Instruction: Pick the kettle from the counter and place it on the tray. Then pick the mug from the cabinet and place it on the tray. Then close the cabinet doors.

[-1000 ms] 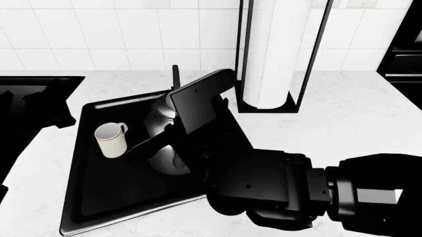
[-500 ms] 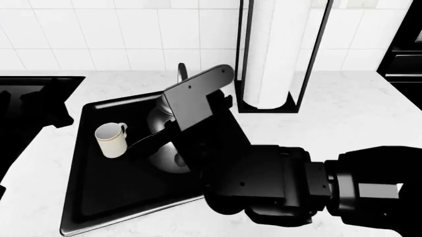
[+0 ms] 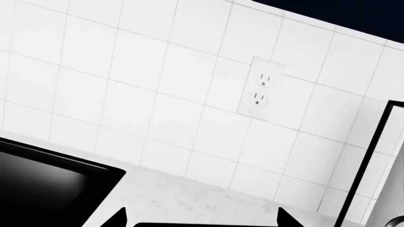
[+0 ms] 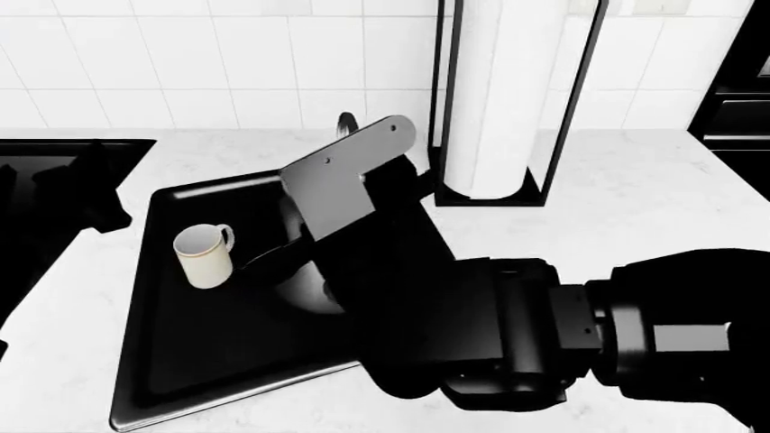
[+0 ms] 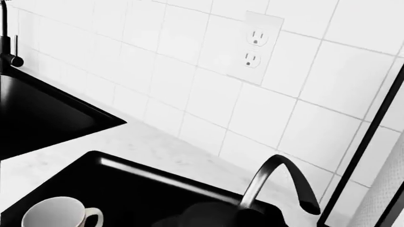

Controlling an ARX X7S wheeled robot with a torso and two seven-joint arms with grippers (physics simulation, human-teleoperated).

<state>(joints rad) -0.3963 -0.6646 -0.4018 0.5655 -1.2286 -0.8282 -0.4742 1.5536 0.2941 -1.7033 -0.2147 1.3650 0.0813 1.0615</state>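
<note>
Kettle (image 4: 310,287): sitting on tray (image 4: 169,379), beside mug (image 4: 205,255).
Right gripper (image 4: 361,194): hovering over kettle; jaw state indiscernible.
Left gripper: unseen.
Risk: arm snagging the arched handle, toppling kettle onto mug.

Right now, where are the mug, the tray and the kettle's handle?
mug (image 4: 207,261), head view, on its cream side wall.
tray (image 4: 180,356), head view, on the bare black floor near its front.
kettle handle (image 5: 285,177), right wrist view, on the dark arched top.
</note>
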